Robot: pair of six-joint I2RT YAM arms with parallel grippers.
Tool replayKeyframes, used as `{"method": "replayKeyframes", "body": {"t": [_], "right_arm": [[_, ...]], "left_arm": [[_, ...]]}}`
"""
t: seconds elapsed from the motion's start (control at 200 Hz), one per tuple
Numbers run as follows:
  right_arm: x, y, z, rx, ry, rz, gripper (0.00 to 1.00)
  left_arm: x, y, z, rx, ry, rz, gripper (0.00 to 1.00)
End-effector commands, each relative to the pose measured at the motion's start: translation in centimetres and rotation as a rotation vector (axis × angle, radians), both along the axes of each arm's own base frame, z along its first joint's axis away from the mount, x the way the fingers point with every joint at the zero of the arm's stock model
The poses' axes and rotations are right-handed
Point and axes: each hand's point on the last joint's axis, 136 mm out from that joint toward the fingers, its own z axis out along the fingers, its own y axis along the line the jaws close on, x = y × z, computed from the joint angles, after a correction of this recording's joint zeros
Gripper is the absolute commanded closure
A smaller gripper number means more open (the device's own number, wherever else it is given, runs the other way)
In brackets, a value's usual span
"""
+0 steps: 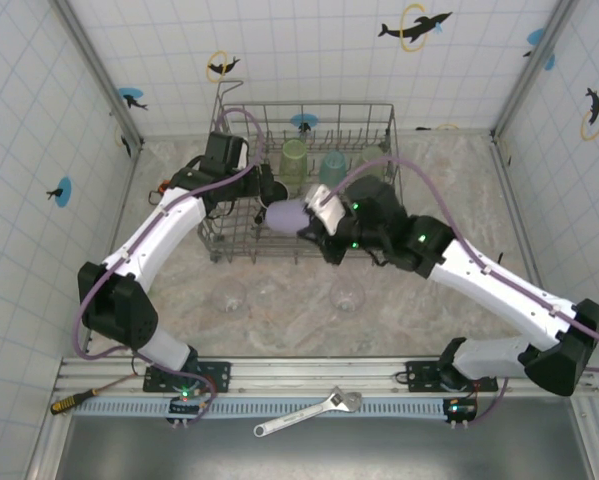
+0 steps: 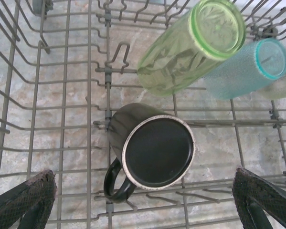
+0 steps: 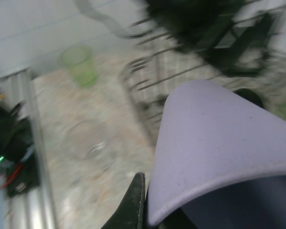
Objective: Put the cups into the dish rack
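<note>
- Top external view: the left arm [image 1: 164, 235] bends up from its base and leans over the rack's [image 1: 379, 215] left end. The right arm [image 1: 489, 280] stretches high and leftward to the rack's front edge.
- The right fingers [image 3: 133, 202] are clamped on a lavender cup [image 1: 287, 214] at its rim.
- That cup lies sideways over the rack's front edge, its long axis along that edge, base left and mouth toward the wrist.
- Left wrist view: the left fingers [image 2: 26, 202] are spread wide and hold nothing, above a black mug [image 2: 152, 152] inside the rack.
- The mug is tilted, its flat base toward the camera and handle toward the fingers.
- Behind the mug, a green cup [image 2: 190, 47] and a teal cup [image 2: 248, 67] lean base-up in the rack.
- Clear cups [image 1: 347, 293] sit on the tabletop [image 1: 449, 180] before the rack.
</note>
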Motion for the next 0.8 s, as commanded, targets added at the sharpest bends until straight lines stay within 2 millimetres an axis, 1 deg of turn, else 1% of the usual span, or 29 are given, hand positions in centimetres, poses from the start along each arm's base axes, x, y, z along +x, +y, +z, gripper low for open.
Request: {"method": "replayKeyframes", "body": {"t": [0.0, 0.07, 0.125, 0.25, 0.415, 0.525, 0.681, 0.691, 0.731, 0.796], "right_arm": [[2.9, -1.5, 4.4, 0.14, -0.065, -0.08, 1.0], [4.0, -2.4, 4.8, 0.171, -0.059, -0.102, 1.0], [5.1, -3.1, 4.7, 0.176, -0.053, -0.128, 1.0], [7.2, -4.2, 3.3, 0.168, -0.034, -0.18, 1.0], [8.8, -4.4, 1.9, 0.204, 0.006, -0.183, 1.0], [9.4, -4.5, 1.5, 0.268, 0.046, -0.154, 1.0], [10.3, -5.3, 1.2, 0.37, 0.096, -0.119, 1.0], [10.5, -5.4, 1.5, 0.383, 0.083, -0.117, 1.0], [10.6, -5.6, 1.5, 0.408, 0.092, -0.108, 1.0], [11.3, -6.2, 1.3, 0.454, 0.124, -0.107, 1.0]], "left_arm": [[0.7, -0.1, 1.5, 0.001, -0.015, -0.004, 0.03], [0.8, -0.4, 1.6, -0.004, -0.01, -0.008, 0.03], [0.9, -0.5, 1.7, -0.011, -0.008, -0.013, 0.03], [1.0, -0.8, 2.0, -0.024, -0.003, -0.014, 0.03], [1.3, -1.7, 3.3, -0.066, -0.007, -0.035, 0.03], [1.6, -2.9, 4.3, -0.123, -0.013, -0.074, 0.03], [1.6, -5.2, 5.2, -0.221, -0.014, -0.158, 0.03], [1.6, -5.3, 5.3, -0.227, -0.015, -0.163, 0.03], [1.6, -5.9, 5.6, -0.255, -0.016, -0.185, 0.03], [1.5, -6.8, 5.7, -0.298, -0.014, -0.222, 0.03]]}}
